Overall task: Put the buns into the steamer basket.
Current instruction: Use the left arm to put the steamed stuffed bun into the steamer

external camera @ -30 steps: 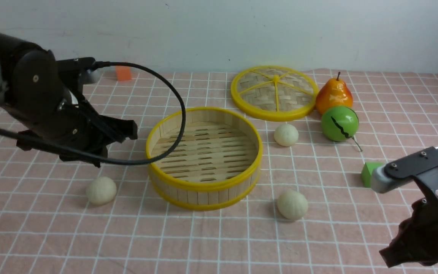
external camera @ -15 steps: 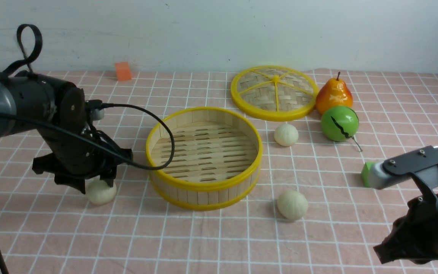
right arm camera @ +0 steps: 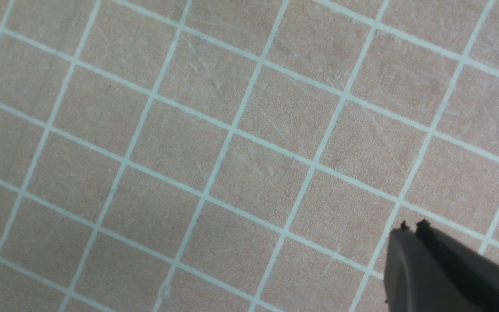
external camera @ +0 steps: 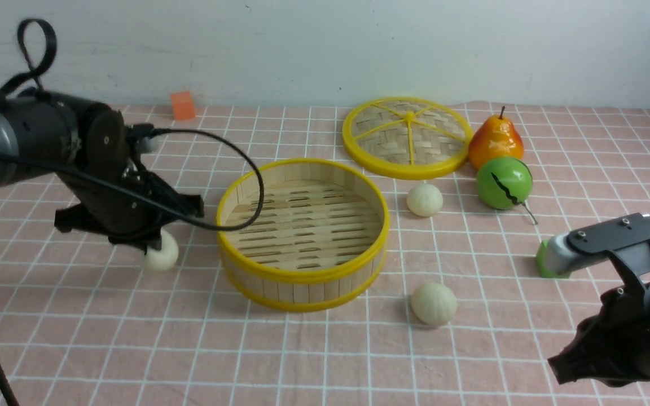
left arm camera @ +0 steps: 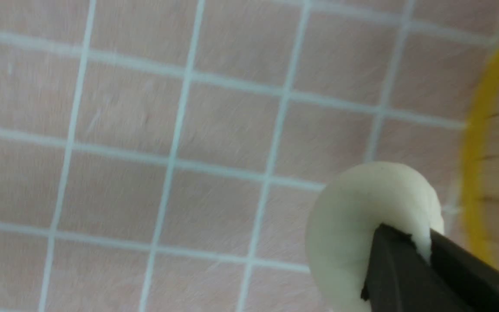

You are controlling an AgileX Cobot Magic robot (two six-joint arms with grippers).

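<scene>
Cream-white dough is bulging around the left fingers (left arm camera: pixel 405 255), which are clenching the held bun (left arm camera: pixel 358 216) and pinching a small ridge out of its surface. In the front view the left arm's dark body is covering the top of that bun (external camera: pixel 161 256), so only its lower half is showing, and whether it is resting on the pink checked cloth of the desk (external camera: pixel 325 361) or hanging above it is hard to judge. It is sitting toward the desk's left edge, just beside the steamer basket (external camera: pixel 302 276) but outside it.

The right fingers (right arm camera: pixel 412 242) are opening slightly with nothing between them near the desk's front right corner, and the picture's edge is cutting off part of that arm. The arm is also hiding part of a green block (external camera: pixel 548 262).

The basket's slotted slat floor is showing bare between its yellow rims, with a black cable (external camera: pixel 246 163) looping across its left side.

The far bun (external camera: pixel 425 199) is lying beyond the basket toward the back edge, close to the woven lid (external camera: pixel 392 135). The near bun (external camera: pixel 434 303) is lying toward the front edge, with faint pleat lines showing on its top.
</scene>
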